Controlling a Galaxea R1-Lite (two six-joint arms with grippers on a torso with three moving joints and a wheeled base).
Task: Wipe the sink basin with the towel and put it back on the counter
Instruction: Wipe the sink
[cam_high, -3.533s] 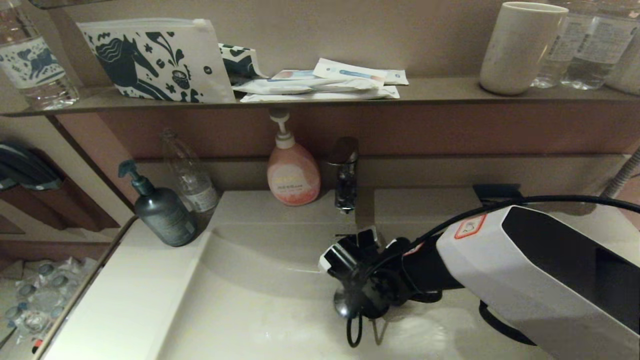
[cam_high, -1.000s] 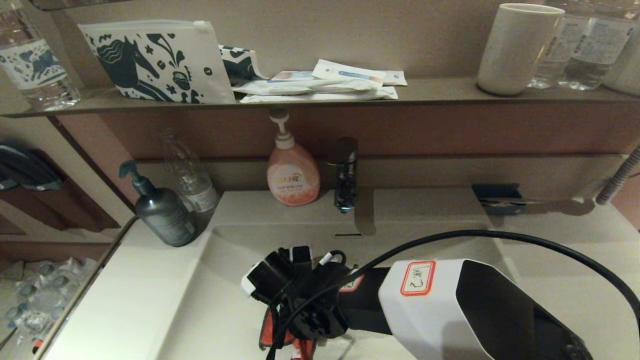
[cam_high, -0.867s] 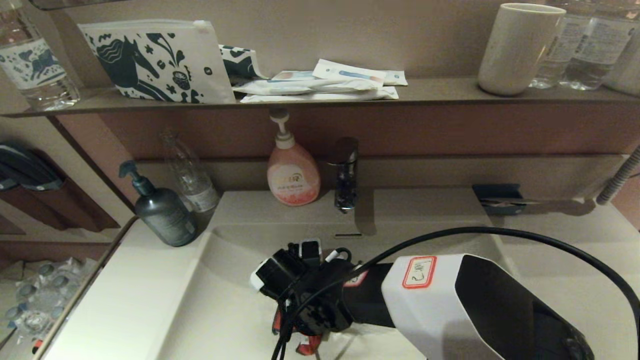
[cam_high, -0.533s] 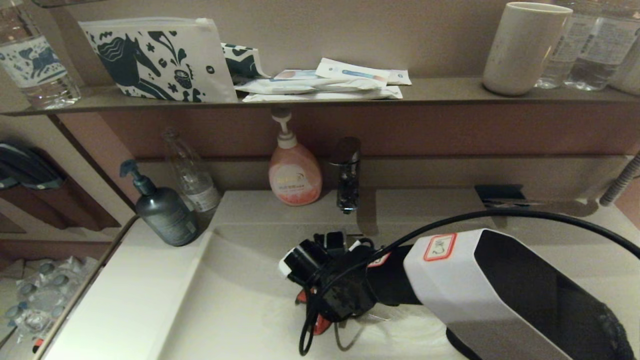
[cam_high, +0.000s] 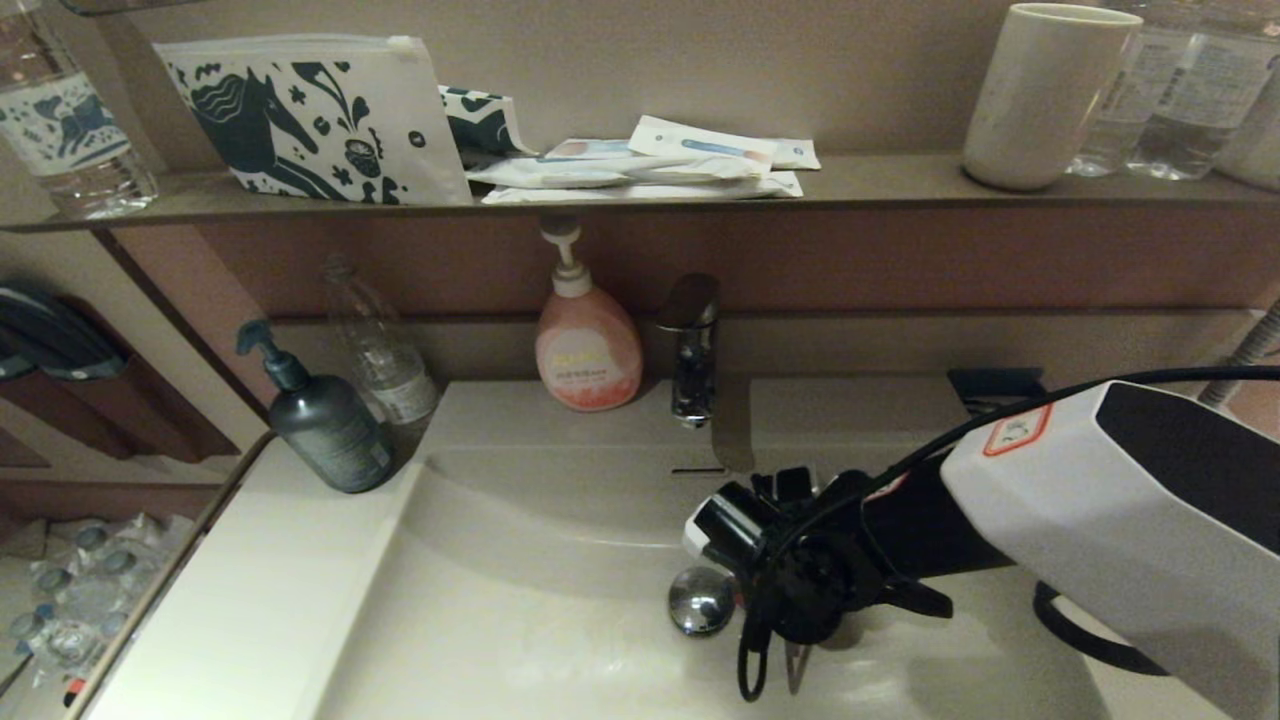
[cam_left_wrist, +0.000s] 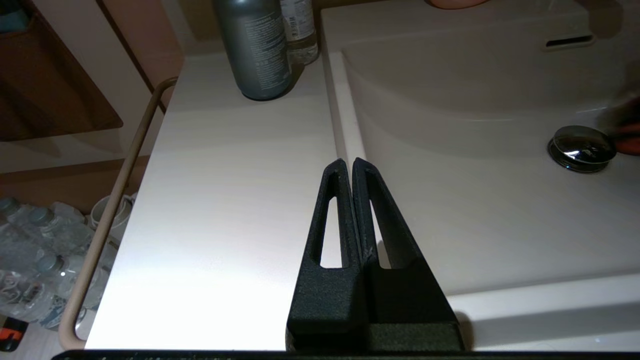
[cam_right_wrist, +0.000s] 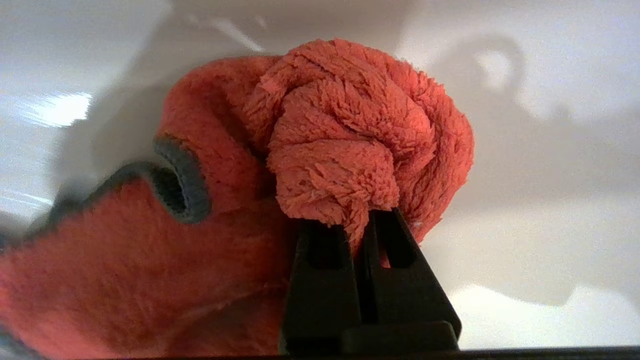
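Observation:
The off-white sink basin (cam_high: 520, 600) holds my right arm, whose wrist (cam_high: 800, 585) hangs just right of the chrome drain plug (cam_high: 700, 601). In the head view that wrist hides the towel. In the right wrist view my right gripper (cam_right_wrist: 357, 222) is shut on a bunched fold of the red-orange towel (cam_right_wrist: 350, 125), and its dark grey edging (cam_right_wrist: 182, 185) trails against the glossy basin floor (cam_right_wrist: 550, 150). My left gripper (cam_left_wrist: 348, 162) is shut on nothing and hovers over the counter (cam_left_wrist: 225, 200) at the basin's left rim. A sliver of the towel (cam_left_wrist: 631, 144) shows beside the plug (cam_left_wrist: 582, 148).
A grey pump bottle (cam_high: 325, 425) and a clear bottle (cam_high: 385, 360) stand at the counter's back left. A pink soap dispenser (cam_high: 587, 355) and the faucet (cam_high: 690, 350) stand behind the basin, a dark blue packet (cam_high: 995, 382) at back right. The brown shelf (cam_high: 880, 185) above carries a pouch, packets and a cup.
My right arm has swept the towel from the basin's left-middle to the right, past the drain plug, which is now uncovered. The left gripper shows only now.

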